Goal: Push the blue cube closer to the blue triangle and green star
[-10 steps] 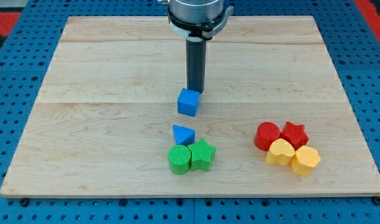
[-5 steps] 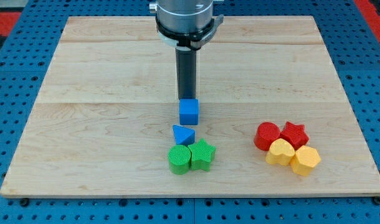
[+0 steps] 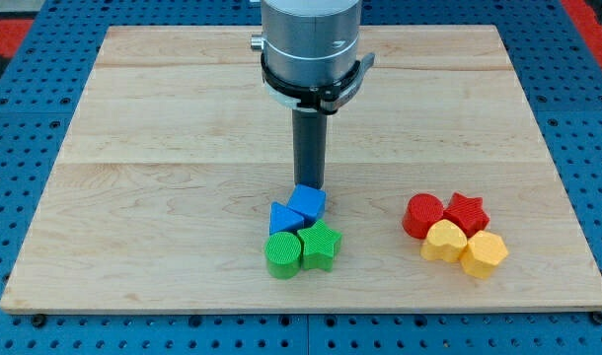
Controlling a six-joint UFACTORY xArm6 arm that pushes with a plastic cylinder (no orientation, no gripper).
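The blue cube (image 3: 308, 206) sits near the board's middle, low in the view. It touches the blue triangle (image 3: 282, 219) on its left and stands just above the green star (image 3: 321, 245). My tip (image 3: 308, 186) rests against the cube's top edge, on the side toward the view's top. A green cylinder (image 3: 283, 254) sits left of the star, below the triangle.
A cluster at the view's lower right holds a red cylinder (image 3: 422, 215), a red star (image 3: 466, 212), a yellow heart (image 3: 444, 241) and a yellow hexagon (image 3: 483, 254). The wooden board (image 3: 133, 148) lies on a blue pegboard.
My tip moved toward the view's bottom, pushing the blue cube down until it met the blue triangle. The triangle shifted slightly left and down.
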